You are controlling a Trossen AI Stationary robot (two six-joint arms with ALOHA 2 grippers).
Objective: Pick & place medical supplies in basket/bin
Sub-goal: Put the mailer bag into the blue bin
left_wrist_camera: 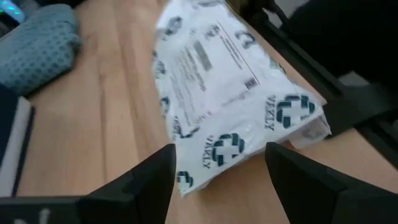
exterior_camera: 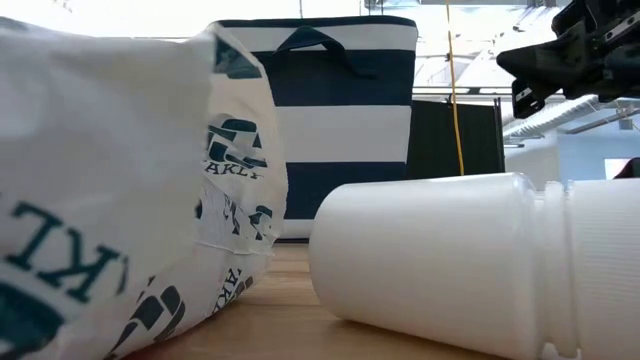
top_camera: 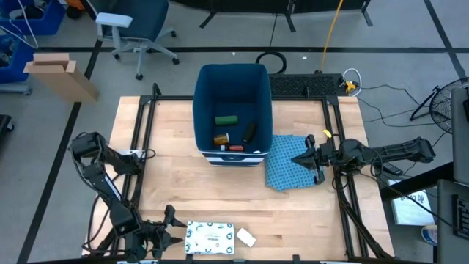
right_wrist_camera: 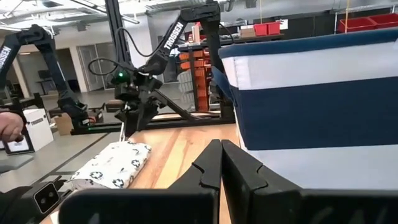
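The white speckled flat packet [top_camera: 210, 238] lies flat on the table near its near edge. A small white bottle [top_camera: 245, 237] lies on its side just right of it. My left gripper [top_camera: 170, 233] is open at the packet's left end [left_wrist_camera: 214, 155]. Both fingers stand just short of that end, and I see no touch. The dark-blue bin [top_camera: 233, 110] stands at the far middle. It holds a green box [top_camera: 226, 119], an orange bottle [top_camera: 221, 138], a dark item [top_camera: 249, 132] and a red-white tube [top_camera: 233, 147]. My right gripper [top_camera: 304, 158] is shut, raised over the blue cloth [top_camera: 289, 170].
The blue patterned cloth lies crumpled on the table right of the bin. Black frame rails [top_camera: 146, 147] run along the table's left and right sides. Bare wood [top_camera: 198, 191] lies between the bin and the packet. In the low view the white bottle [exterior_camera: 450, 260] and the packet [exterior_camera: 120, 200] fill the foreground.
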